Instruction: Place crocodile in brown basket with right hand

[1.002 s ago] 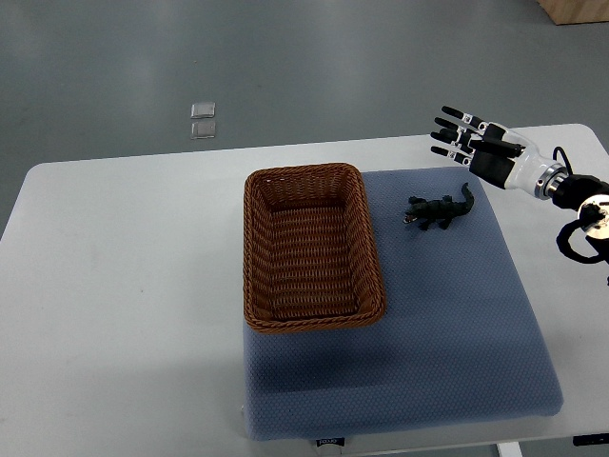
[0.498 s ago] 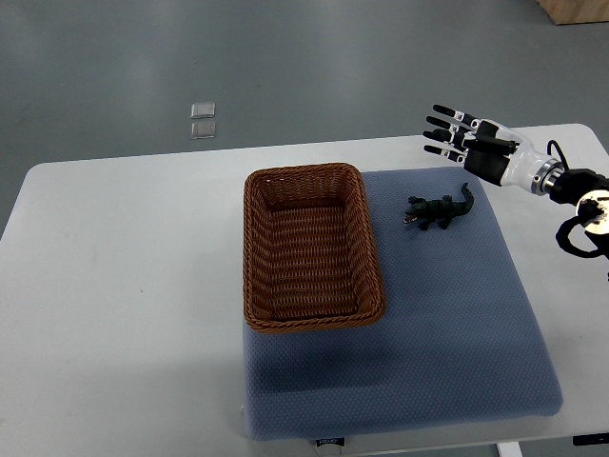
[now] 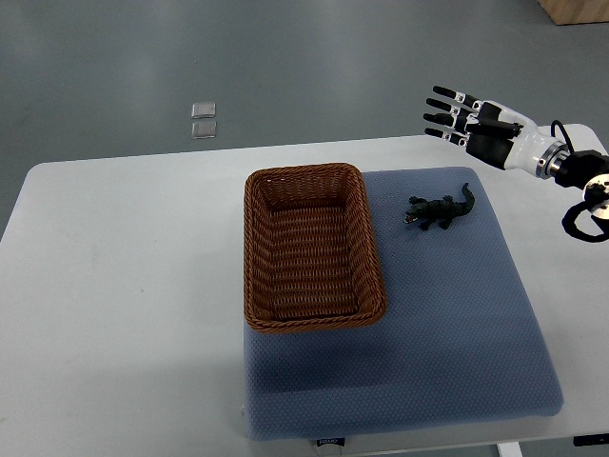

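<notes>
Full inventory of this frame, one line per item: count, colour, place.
table: 1, white, fills the lower frame
mat: 1, blue, on the table's right half
basket: 1, brown wicker, empty, on the mat's left edge
crocodile: 1, dark green, on the mat just right of the basket
floor tiles: 2, small and pale, on the grey floor beyond the table
wooden object: 1, tan, top right corner, cut off
right hand: 1, black and white, fingers spread, above the table's far right edge, holding nothing

Evenly lit, sharp throughout, with faint shadow on the blue textured mat (image 3: 457, 314) beside the brown woven basket (image 3: 255, 249).
</notes>
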`<control>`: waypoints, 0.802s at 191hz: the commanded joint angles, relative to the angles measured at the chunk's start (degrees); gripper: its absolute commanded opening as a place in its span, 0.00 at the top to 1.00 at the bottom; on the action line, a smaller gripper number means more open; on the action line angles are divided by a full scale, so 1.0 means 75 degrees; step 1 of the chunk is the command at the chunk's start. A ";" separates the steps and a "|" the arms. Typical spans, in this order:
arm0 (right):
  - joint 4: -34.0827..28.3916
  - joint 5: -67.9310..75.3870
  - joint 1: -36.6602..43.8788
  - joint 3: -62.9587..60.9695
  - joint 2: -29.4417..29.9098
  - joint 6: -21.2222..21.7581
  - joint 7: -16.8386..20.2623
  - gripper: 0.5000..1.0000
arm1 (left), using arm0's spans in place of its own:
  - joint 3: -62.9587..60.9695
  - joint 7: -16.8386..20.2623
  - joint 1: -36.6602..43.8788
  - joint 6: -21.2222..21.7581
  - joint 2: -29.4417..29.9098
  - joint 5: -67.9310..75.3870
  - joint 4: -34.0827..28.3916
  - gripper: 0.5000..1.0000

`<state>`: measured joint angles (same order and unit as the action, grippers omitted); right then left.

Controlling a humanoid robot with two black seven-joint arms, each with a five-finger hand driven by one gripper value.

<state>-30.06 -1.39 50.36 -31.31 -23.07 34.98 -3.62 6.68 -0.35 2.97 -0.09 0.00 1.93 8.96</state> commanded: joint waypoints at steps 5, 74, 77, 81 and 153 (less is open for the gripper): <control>0.0001 -0.0506 0.0000 0.0015 -0.0017 0.0003 0.0002 0.14 | 0.0000 0.0000 0.0003 0.0000 0.0000 0.0000 0.0001 0.00; -0.0280 -0.3752 0.0598 -0.0056 -0.0533 0.0003 -0.0842 0.14 | 0.0000 0.0000 0.0003 0.0000 0.0000 0.0000 0.0001 0.00; -0.0304 -0.3858 0.0598 -0.0056 -0.0545 0.0003 -0.0877 0.14 | 0.0000 0.0000 0.0003 0.0000 0.0000 0.0000 0.0001 0.00; -0.0339 -0.4081 0.0598 -0.0056 -0.0556 0.0003 -0.0936 0.14 | 0.0000 0.0000 0.0003 0.0000 0.0000 0.0000 0.0001 0.00; -0.2588 -0.9915 0.0609 0.0342 -0.1107 -0.1417 -0.2189 0.14 | 0.0000 0.0000 0.0003 0.0000 0.0000 0.0000 0.0001 0.00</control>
<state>-45.34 -64.07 54.95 -30.64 -30.72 29.13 -17.86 6.68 -0.35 2.96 -0.09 0.00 1.93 8.96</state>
